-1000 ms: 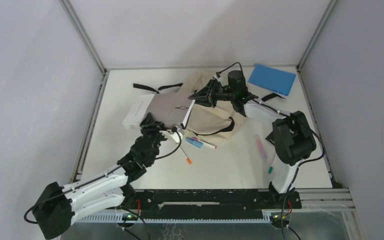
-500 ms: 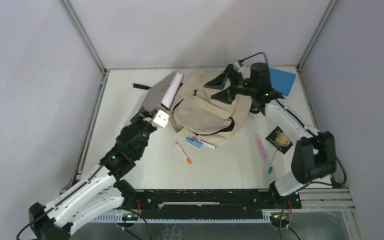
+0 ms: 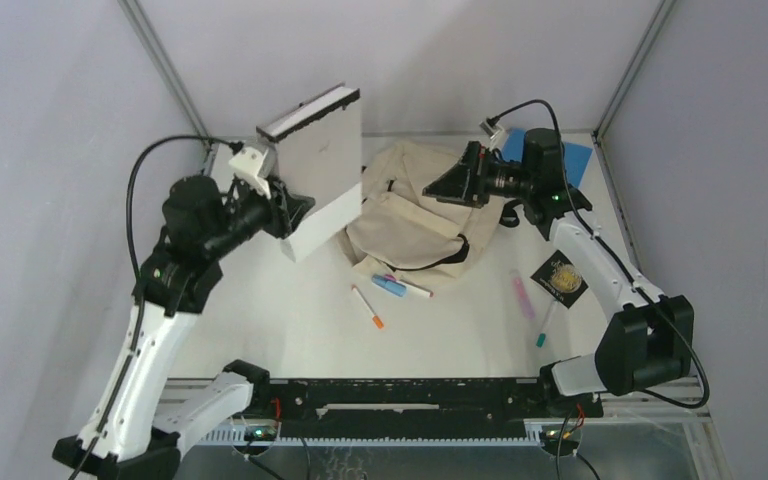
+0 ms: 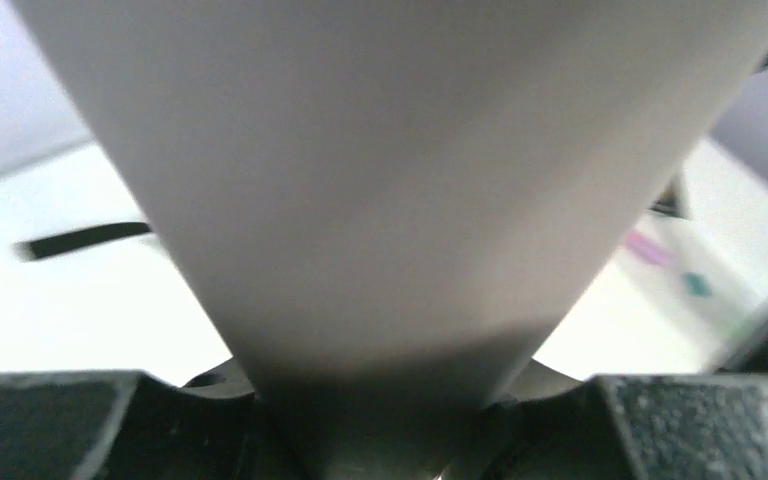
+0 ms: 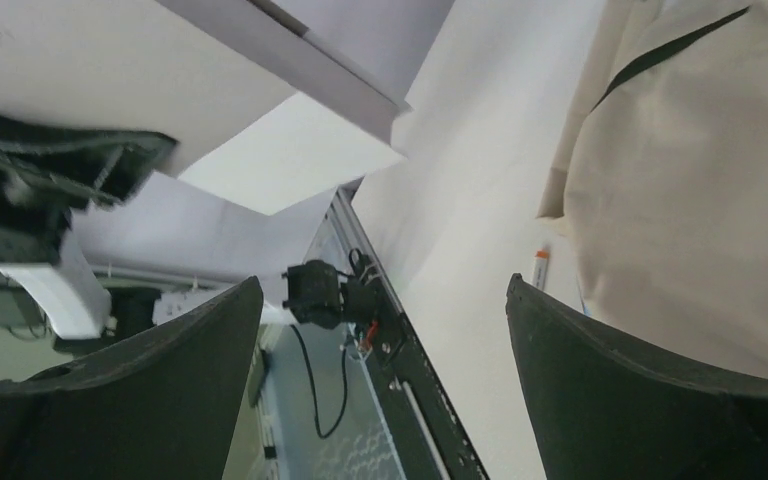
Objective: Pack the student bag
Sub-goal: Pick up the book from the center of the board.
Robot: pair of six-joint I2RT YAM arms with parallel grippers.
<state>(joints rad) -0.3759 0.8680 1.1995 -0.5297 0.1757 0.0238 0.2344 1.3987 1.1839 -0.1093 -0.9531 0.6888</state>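
Observation:
The student bag (image 3: 410,225), a soft cream backpack with black trim, lies at the table's middle back. My left gripper (image 3: 285,210) is raised high to the bag's left and is shut on the left edge of a thick grey-covered book (image 3: 320,160), which stands nearly upright in the air. The book (image 4: 390,180) fills the left wrist view. My right gripper (image 3: 450,180) hangs open over the bag's top right part with nothing between its fingers. In the right wrist view the bag (image 5: 690,220) shows at the right and the book (image 5: 160,60) at the upper left.
A blue notebook (image 3: 570,160) lies at the back right corner. An orange-tipped pen (image 3: 368,307) and a blue marker (image 3: 390,286) lie just in front of the bag. A pink pen (image 3: 521,294), a teal pen (image 3: 544,330) and a black booklet (image 3: 558,277) lie at the right.
My left arm has lifted the book higher. My right gripper has opened and drawn back to the right over the bag.

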